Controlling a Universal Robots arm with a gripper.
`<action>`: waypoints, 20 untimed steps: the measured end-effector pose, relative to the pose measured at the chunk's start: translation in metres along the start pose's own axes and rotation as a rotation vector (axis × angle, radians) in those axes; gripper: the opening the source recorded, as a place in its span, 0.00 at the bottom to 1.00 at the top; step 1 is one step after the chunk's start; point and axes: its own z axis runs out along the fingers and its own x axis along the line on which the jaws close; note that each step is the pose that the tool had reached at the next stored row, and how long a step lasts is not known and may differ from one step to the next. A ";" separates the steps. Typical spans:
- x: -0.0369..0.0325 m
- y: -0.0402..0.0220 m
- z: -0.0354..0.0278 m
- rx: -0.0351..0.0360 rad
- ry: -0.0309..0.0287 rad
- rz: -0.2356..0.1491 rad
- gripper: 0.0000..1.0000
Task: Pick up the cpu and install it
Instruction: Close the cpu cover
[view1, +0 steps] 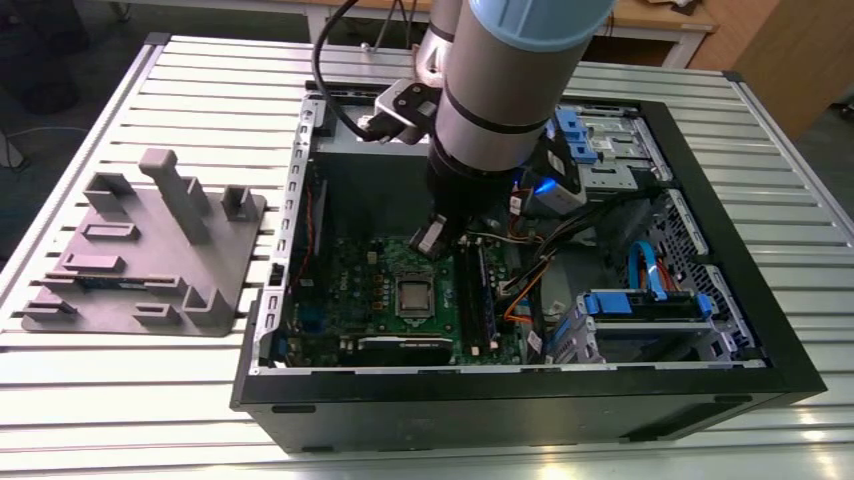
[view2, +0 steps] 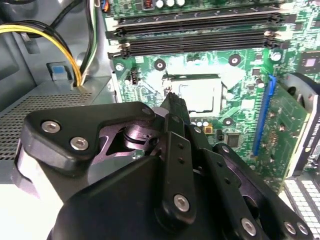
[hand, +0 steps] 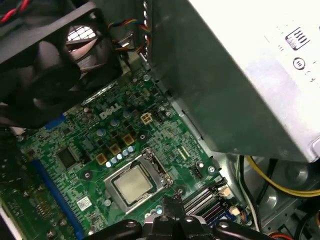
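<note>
**Exterior view.** Open computer case (view1: 534, 390) on a slatted table (view1: 134, 400), with a grey parts tray (view1: 147, 250) at the exterior view's left. Arm (view1: 507, 100) reaching down into the case, its gripper (view1: 430, 240) low over the green motherboard (view1: 340, 290). Near the gripper and apart from it, the cpu (view1: 416, 296), flat at mid-board with its silvery top up. Just beside the chip, the black memory slots (view1: 470, 300).

**Second wrist view.** Black gripper (view2: 172, 98) clenched to one narrow tip, with nothing held. Tip just beside one edge of the socket frame (view2: 192, 77). Within that frame, the cpu (view2: 200, 94) level and square, with no corner raised. Memory slots (view2: 195, 42) beyond. Yellow cables (view2: 45, 32) off toward the case wall, well apart from the tip.

**First wrist view.** Seated cpu (hand: 132, 182) with the metal socket frame (hand: 155, 162) around it. Impossible to tell whether the frame is latched. Tip of the gripper (hand: 169, 202) near one corner of the socket. Fan (hand: 50, 65) and grey power-supply box (hand: 240, 75) crowding the space above the board.

**Judged step.** Placement apparently done, with an empty tool over the socket. For good practice here:
- Keep the tool axis upright and travel only along it.
- Avoid any sideways sweep across the chip, the frame or the slots.
- Put no load on the metal lid unless square to it.
</note>
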 end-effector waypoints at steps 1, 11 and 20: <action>0.0001 -0.0001 0.0000 0.0000 -0.0001 0.000 0.10; -0.0012 -0.0003 0.0000 0.0001 0.0002 0.000 0.10; -0.0071 -0.0015 0.0013 0.0000 -0.0001 0.000 0.10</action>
